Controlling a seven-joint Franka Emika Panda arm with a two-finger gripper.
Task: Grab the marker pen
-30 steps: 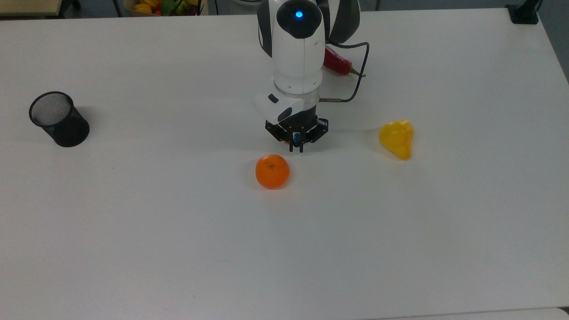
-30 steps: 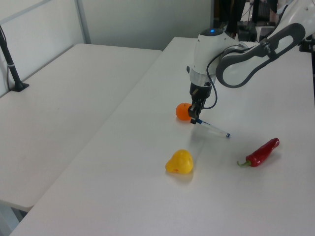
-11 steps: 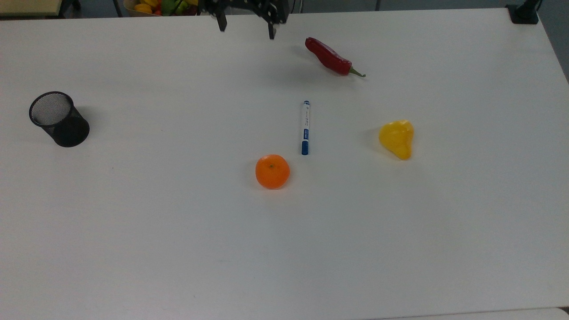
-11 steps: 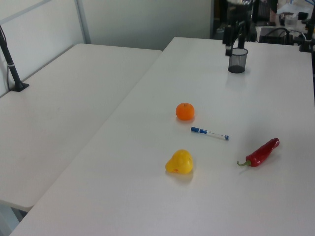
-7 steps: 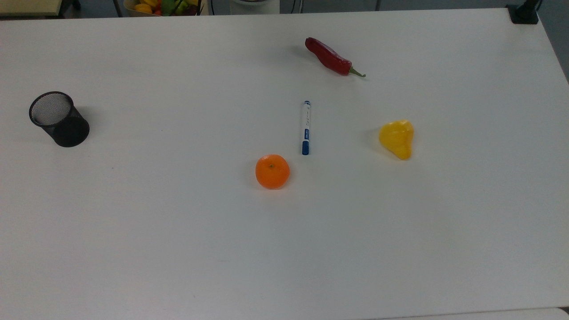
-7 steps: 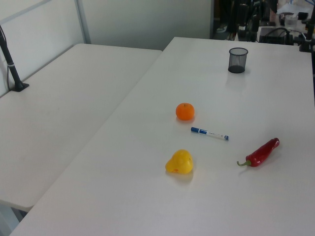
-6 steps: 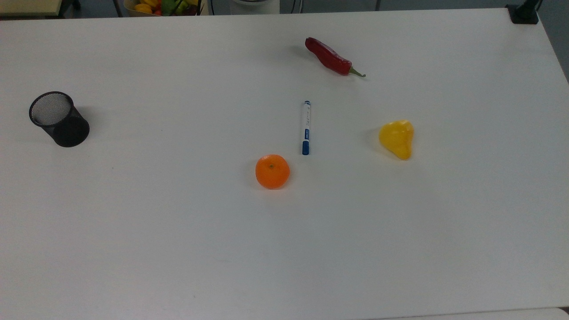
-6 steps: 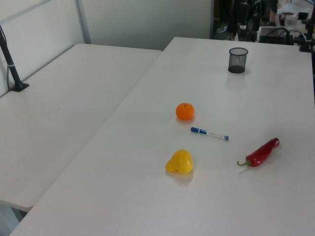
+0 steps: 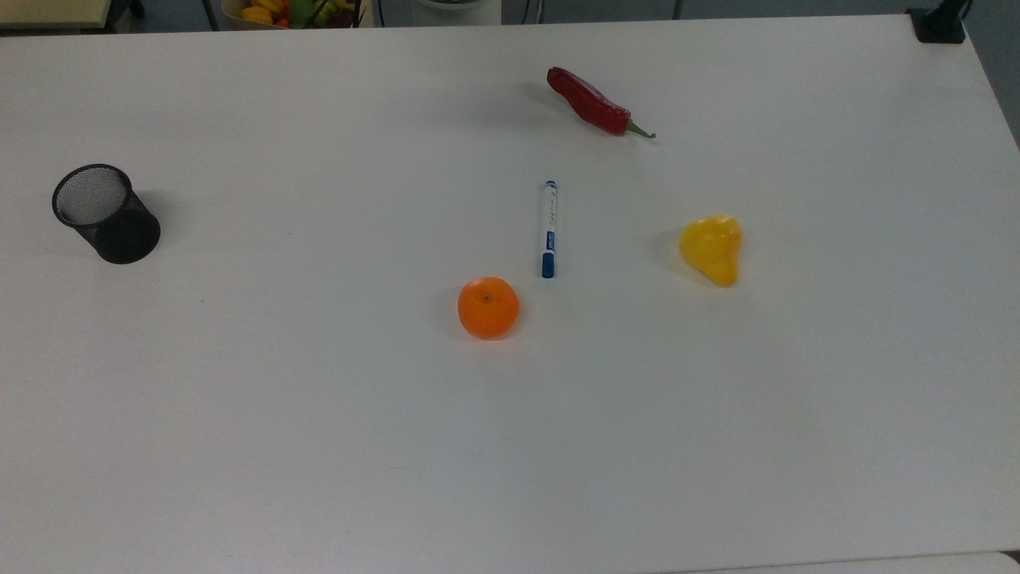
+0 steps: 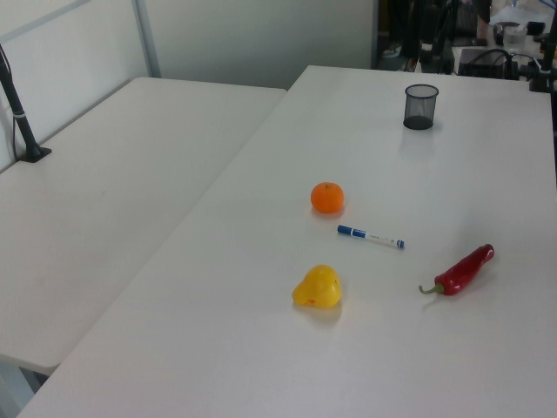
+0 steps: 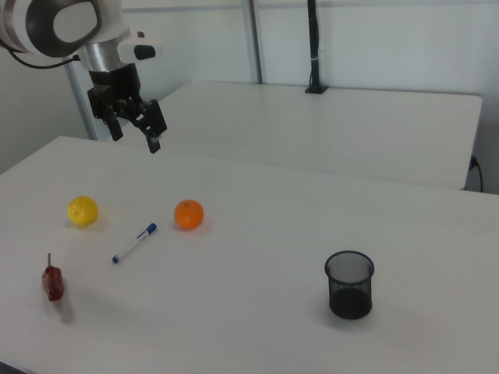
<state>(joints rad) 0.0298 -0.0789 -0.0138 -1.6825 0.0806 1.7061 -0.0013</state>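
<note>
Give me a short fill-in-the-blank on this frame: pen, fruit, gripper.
1. The marker pen lies flat on the table, touching ____ other object.
2. In the top view, the pen's blue cap end points toward the ____.
3. In the right view, the gripper hangs in the air with its fingers ____.
4. In the top view, the black mesh cup stands at the table's ____ side.

Missing words: no; orange; open; left
</note>
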